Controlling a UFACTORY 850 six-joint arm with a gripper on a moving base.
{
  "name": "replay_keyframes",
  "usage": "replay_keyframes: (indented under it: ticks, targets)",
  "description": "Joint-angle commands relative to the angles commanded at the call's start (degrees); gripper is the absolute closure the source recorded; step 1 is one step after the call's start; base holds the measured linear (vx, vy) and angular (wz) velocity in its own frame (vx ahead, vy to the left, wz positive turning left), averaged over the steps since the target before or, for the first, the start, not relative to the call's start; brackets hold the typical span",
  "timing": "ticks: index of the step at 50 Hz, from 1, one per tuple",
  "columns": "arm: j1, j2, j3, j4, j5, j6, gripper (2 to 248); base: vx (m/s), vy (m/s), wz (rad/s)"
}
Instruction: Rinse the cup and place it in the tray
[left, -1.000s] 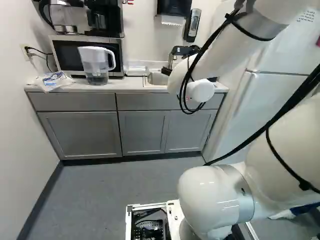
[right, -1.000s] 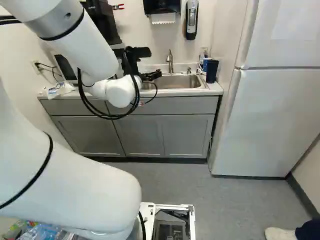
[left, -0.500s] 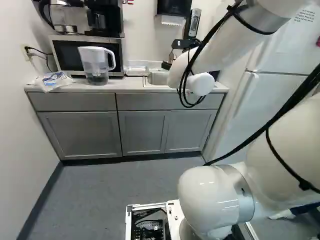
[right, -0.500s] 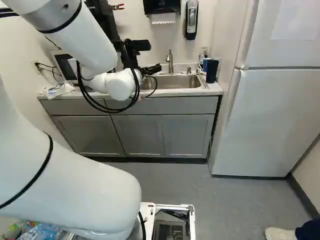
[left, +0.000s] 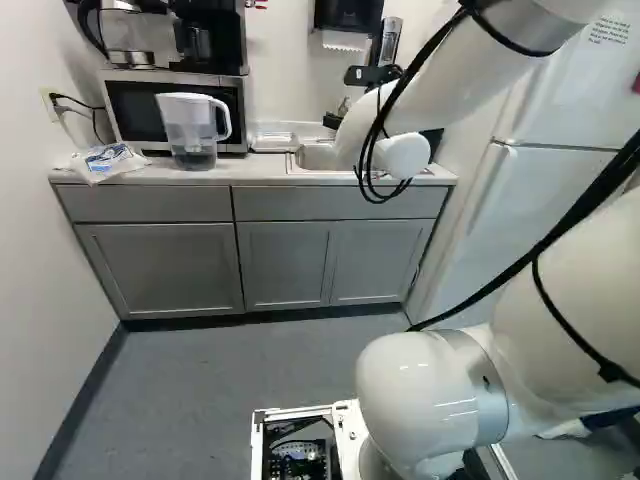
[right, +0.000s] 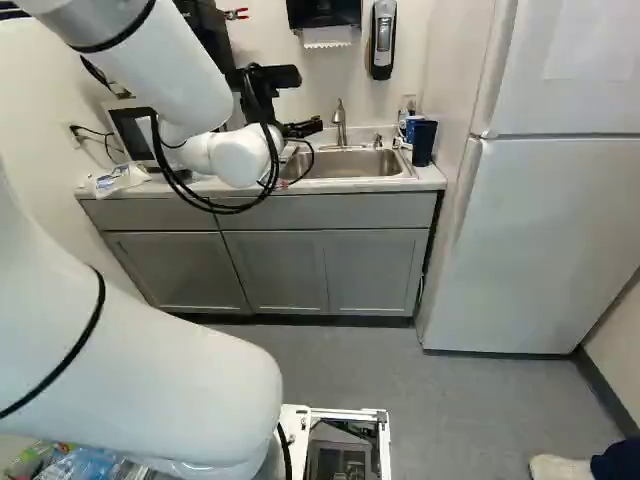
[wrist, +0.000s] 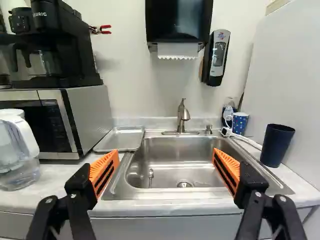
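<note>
A clear pitcher (left: 190, 130) with a white handle stands upright on the counter (wrist: 55, 180), in front of the microwave (wrist: 87, 112). Next comes the metal tray (wrist: 120, 138), lying flat between microwave and sink (wrist: 172, 170), its near rim just beside the basin's edge; foreshortening hides which of its sides is the longer.

In the right base view the gripper (right: 316, 125) reaches toward the sink from its left end. Its two fingers are spread wide, the orange pads (wrist: 106, 170) facing each other across a broad gap, with the basin and the faucet (wrist: 183, 117) ahead of the gripper (wrist: 166, 152). The faucet rises behind the basin.

Farther right, a small patterned cup (wrist: 239, 125) stands near the sink's back corner. The taller dark blue cup (wrist: 276, 145) is on the counter between the sink and the refrigerator (right: 545, 240), upright, mouth up, its long axis vertical and its body narrowing toward the base.
</note>
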Motion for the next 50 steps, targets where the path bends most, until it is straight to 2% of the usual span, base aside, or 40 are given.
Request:
replay_keyframes:
  ticks: [50]
  targets:
    - [0.01,0.52,-5.58,0.00,-6.18,0.00,3,0.000,0.000,0.000]
